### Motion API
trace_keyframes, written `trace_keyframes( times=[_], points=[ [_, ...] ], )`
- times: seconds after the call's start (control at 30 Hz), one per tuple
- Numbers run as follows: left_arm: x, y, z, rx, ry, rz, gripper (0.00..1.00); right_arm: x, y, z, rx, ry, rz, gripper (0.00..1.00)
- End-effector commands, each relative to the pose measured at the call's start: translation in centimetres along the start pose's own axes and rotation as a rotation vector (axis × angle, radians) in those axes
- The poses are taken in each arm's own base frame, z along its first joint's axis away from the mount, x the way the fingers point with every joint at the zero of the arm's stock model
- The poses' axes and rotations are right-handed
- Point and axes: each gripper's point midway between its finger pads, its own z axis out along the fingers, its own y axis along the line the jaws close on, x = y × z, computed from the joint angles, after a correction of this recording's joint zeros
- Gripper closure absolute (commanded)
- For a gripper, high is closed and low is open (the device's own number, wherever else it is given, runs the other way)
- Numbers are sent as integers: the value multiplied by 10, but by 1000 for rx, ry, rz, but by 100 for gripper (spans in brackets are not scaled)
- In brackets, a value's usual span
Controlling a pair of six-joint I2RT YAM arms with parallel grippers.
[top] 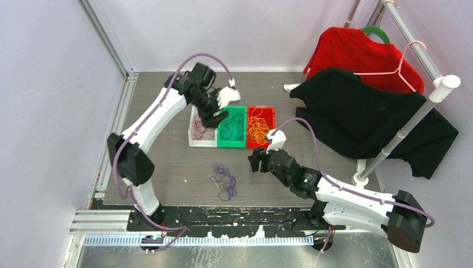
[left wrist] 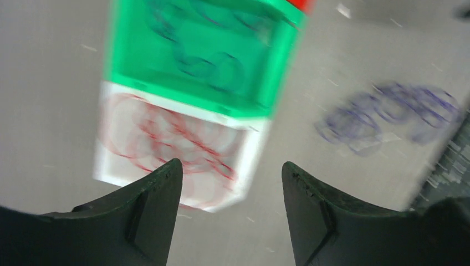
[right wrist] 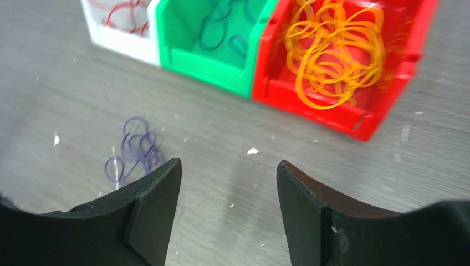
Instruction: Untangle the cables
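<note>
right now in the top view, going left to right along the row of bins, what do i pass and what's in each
white bin with red cables → green bin with dark cables → red bin with orange cables

Grey wood-grain bench (top: pixel 167 167), and mid-surface three bins stand in a row, sides touching: white bin (top: pixel 202 144), green bin (top: pixel 231 146), red bin (top: pixel 262 108). Toward the near edge, a loose clump of purple cables (top: pixel 225 180) lies on the bare bench, apart from the bins. White flecks (right wrist: pixel 252 150) are scattered about.
</note>
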Motion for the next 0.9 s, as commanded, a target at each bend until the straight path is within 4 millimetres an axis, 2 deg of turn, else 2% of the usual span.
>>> trace_keyframes(
  times=[0.0, 0.07, 0.17, 0.33, 0.5, 0.63, 0.73, 0.87],
  points=[
    [40, -101, -29, 293, 14, -49, 34, 7, 46, 5, -212, 56, 47, 32],
    [56, -120, -22, 329, 12, -72, 36, 9, 45, 7, -200, 56, 59, 32],
    [72, -136, -8, 349, 22, -93, 39, 9, 41, 9, -181, 38, 80, 33],
    [81, -134, 34, 312, 23, -189, 42, 10, 25, 7, -119, 2, 121, 38],
    [93, -133, 77, 276, 30, -162, 42, 11, 18, 2, -105, -16, 148, 42],
    [105, -136, 100, 291, 73, -164, 42, 14, 23, -2, -141, 5, 129, 41],
    [106, -137, 110, 309, 72, -178, 44, 16, 25, -5, -166, 10, 124, 38],
    [106, -145, 114, 346, 73, -186, 63, 25, 56, -15, -362, 60, 74, 33]
  ],
)
